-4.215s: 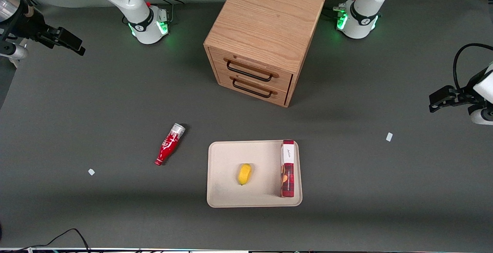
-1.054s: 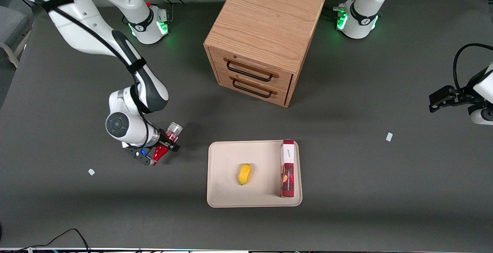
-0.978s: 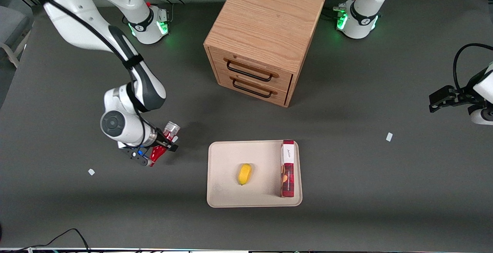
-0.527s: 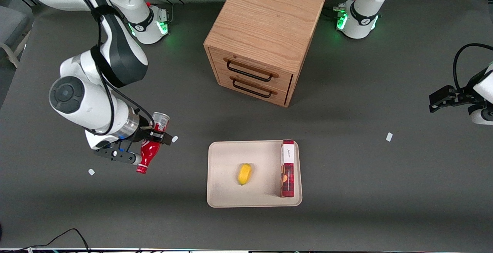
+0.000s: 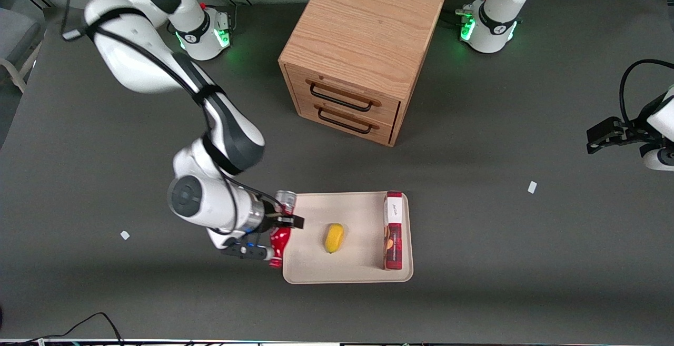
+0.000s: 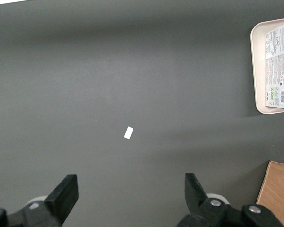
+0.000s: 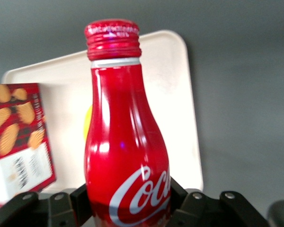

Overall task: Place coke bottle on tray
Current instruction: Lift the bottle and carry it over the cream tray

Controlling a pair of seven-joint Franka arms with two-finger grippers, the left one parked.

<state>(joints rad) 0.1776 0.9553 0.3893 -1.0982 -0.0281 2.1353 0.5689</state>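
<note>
My right gripper (image 5: 280, 228) is shut on the red coke bottle (image 5: 279, 240) and holds it in the air over the cream tray's edge that faces the working arm's end of the table. The bottle's silvery wide end (image 5: 286, 196) points away from the front camera and its red neck toward it. In the right wrist view the bottle (image 7: 125, 142) stands between the two black fingers (image 7: 83, 201), with the tray (image 7: 173, 94) below it. The tray (image 5: 308, 214) lies nearer the front camera than the cabinet.
On the tray lie a yellow lemon-like fruit (image 5: 334, 237) and a red-and-white box (image 5: 393, 230), which also shows in the right wrist view (image 7: 19, 137). A wooden drawer cabinet (image 5: 360, 51) stands farther from the front camera. Small white scraps (image 5: 125, 235) lie on the dark table.
My gripper came down on the lying bottle, closed on it, lifted it and carried it sideways to the tray's edge.
</note>
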